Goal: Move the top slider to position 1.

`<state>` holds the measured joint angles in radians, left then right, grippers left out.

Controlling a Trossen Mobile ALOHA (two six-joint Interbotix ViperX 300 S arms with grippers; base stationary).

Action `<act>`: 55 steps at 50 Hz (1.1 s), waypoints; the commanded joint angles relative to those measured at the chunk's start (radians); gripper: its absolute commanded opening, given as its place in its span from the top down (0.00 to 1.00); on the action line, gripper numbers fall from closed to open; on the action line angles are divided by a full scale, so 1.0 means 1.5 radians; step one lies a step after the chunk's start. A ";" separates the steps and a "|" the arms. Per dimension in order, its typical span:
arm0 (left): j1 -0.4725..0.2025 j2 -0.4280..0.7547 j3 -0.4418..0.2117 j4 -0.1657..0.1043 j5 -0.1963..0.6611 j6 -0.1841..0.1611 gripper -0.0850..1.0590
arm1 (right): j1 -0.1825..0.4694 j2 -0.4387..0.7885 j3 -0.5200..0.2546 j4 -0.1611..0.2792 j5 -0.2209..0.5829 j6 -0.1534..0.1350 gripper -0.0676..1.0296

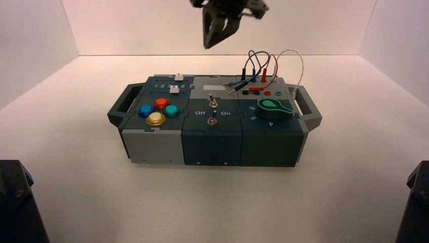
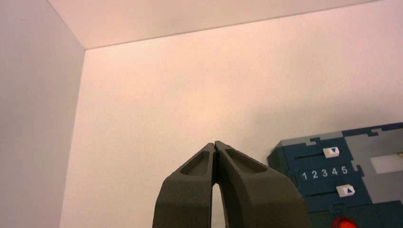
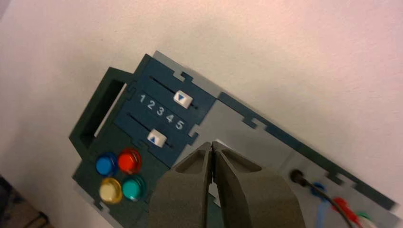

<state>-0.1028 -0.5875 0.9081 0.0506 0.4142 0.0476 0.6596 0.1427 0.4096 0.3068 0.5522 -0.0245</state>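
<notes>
The right end effector (image 3: 212, 147) hangs low near the box's rear, its fingertips pressed together and holding nothing. The top slider (image 3: 182, 98) sits in the far track on the box's left end, about level with the 4 in the printed row; position 1 (image 3: 141, 98) lies toward the left handle (image 1: 120, 101). To do this well, I would lower the closed tips just right of the knob and push steadily leftward. The lower slider (image 3: 157, 138) and the coloured buttons (image 3: 129, 160) lie close by; the wires (image 1: 263, 63) stand to the right. The left end effector (image 2: 215, 146), also closed and empty, waits off the box's left.
</notes>
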 commanded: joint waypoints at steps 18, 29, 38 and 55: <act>-0.008 0.009 -0.014 0.000 0.003 -0.002 0.95 | 0.002 0.100 -0.095 0.064 0.007 -0.001 0.96; -0.012 0.013 -0.013 0.000 0.006 -0.002 0.95 | 0.002 0.119 -0.108 0.078 0.015 -0.002 0.96; -0.026 0.020 -0.014 0.000 0.011 -0.001 0.95 | 0.003 0.127 -0.109 0.085 0.015 -0.003 0.96; -0.050 0.044 -0.019 0.000 0.044 -0.002 0.95 | 0.003 0.144 -0.120 0.098 0.016 -0.003 0.96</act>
<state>-0.1718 -0.5262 0.9081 0.0506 0.4663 0.0460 0.6596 0.3743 0.2638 0.4433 0.5798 -0.0261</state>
